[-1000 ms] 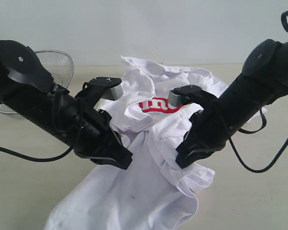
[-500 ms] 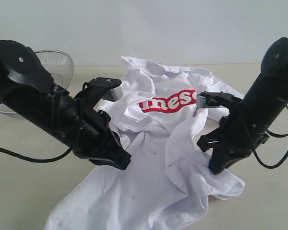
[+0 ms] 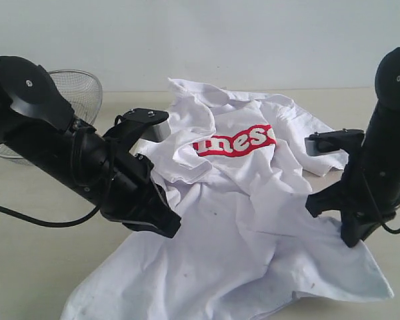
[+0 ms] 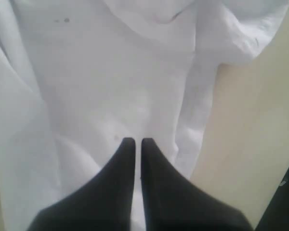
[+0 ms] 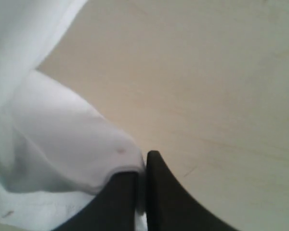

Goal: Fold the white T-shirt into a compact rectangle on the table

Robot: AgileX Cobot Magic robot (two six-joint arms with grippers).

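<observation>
The white T-shirt (image 3: 247, 220) lies crumpled on the table (image 3: 27, 253), its red-and-white lettering (image 3: 235, 142) facing up near the middle. My left gripper (image 3: 170, 230) is shut and empty above the shirt's left part, and cloth fans out below it. In the left wrist view its tips (image 4: 135, 141) sit close together over white fabric (image 4: 111, 72). My right gripper (image 3: 350, 241) is shut on the shirt's right edge, which stretches out toward it. In the right wrist view the hem (image 5: 62, 130) wraps over one finger of that gripper (image 5: 142, 159), above bare table (image 5: 221, 96).
A wire mesh basket (image 3: 80, 90) stands at the back left behind the left arm. Black cables trail from both arms over the table. A pale wall runs behind the table's far edge.
My right gripper has swung out to the right and lower with the shirt's edge, spreading the cloth and uncovering more of the lettering. The left arm has stayed put.
</observation>
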